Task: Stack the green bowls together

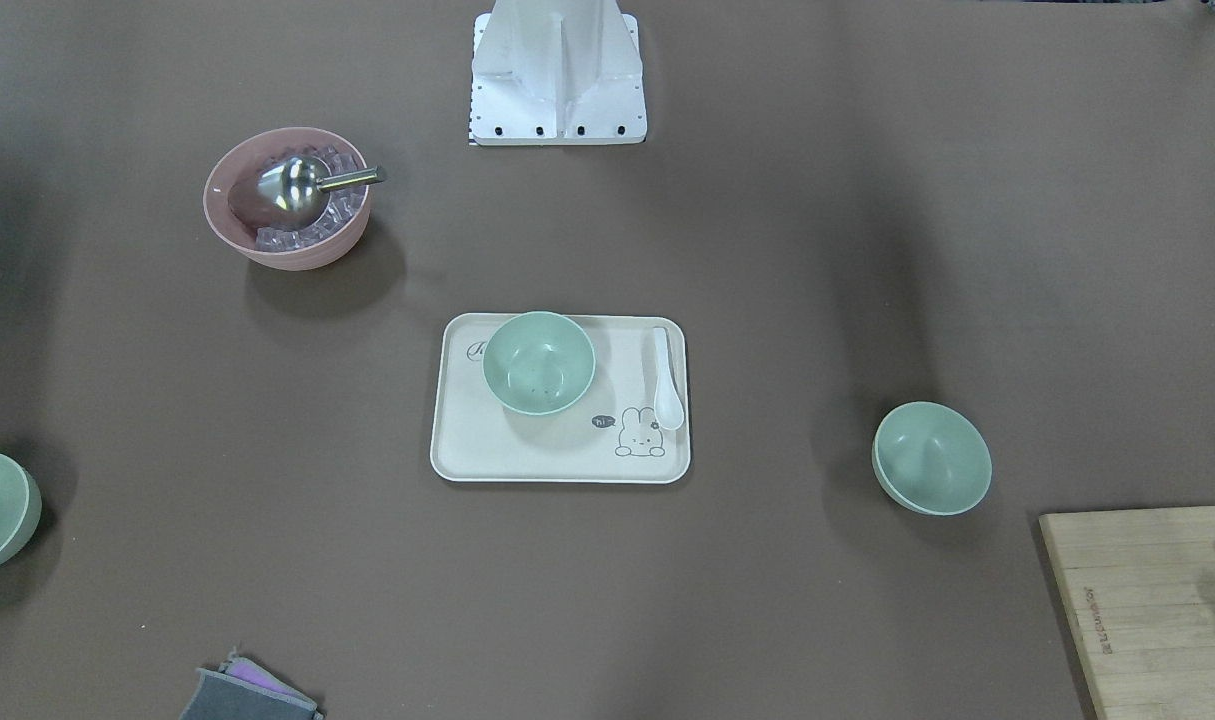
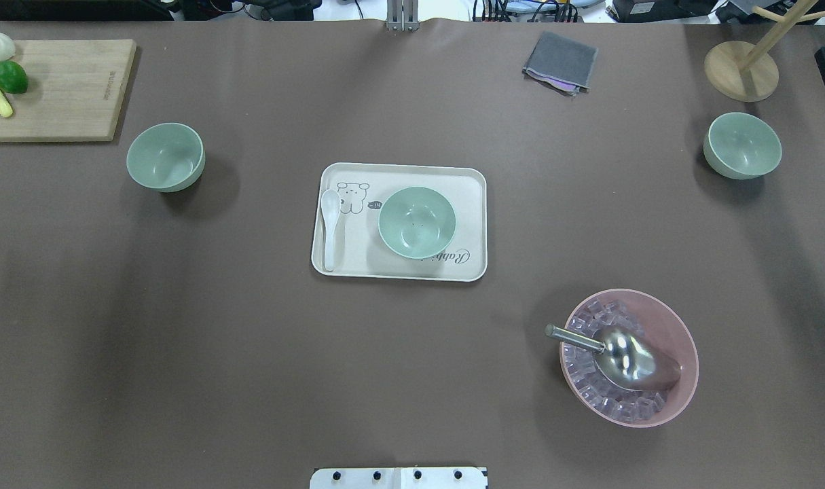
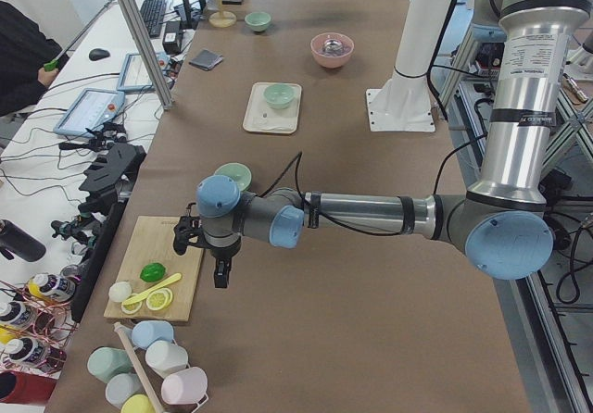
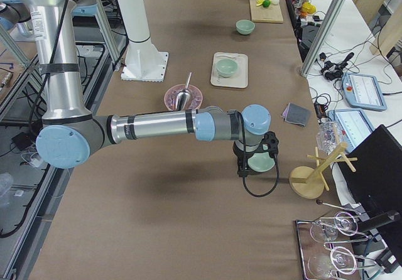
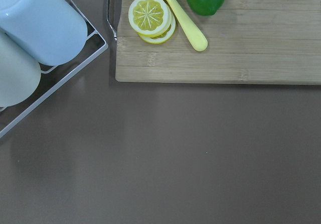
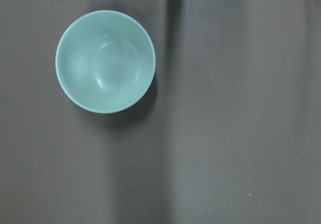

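Three pale green bowls stand upright and apart. One (image 2: 417, 222) sits on a cream tray (image 2: 466, 268) at the table's centre. One (image 2: 166, 157) is at the far left near the cutting board. One (image 2: 742, 145) is at the far right and shows in the right wrist view (image 6: 105, 62). My left gripper (image 3: 206, 251) hangs above the table beside the cutting board, short of the left bowl (image 3: 233, 176). My right gripper (image 4: 251, 161) hangs above the right bowl (image 4: 264, 162). Both grippers are open. No fingers show in the wrist views.
A pink bowl (image 2: 680, 339) with ice cubes and a metal scoop stands near right. A white spoon (image 2: 330, 227) lies on the tray. A wooden cutting board (image 2: 59, 92) holds a green pepper, lemon slices and a yellow knife. A grey cloth (image 2: 560, 61), a wooden stand (image 2: 741, 70) and a mug rack (image 5: 30, 43) are about.
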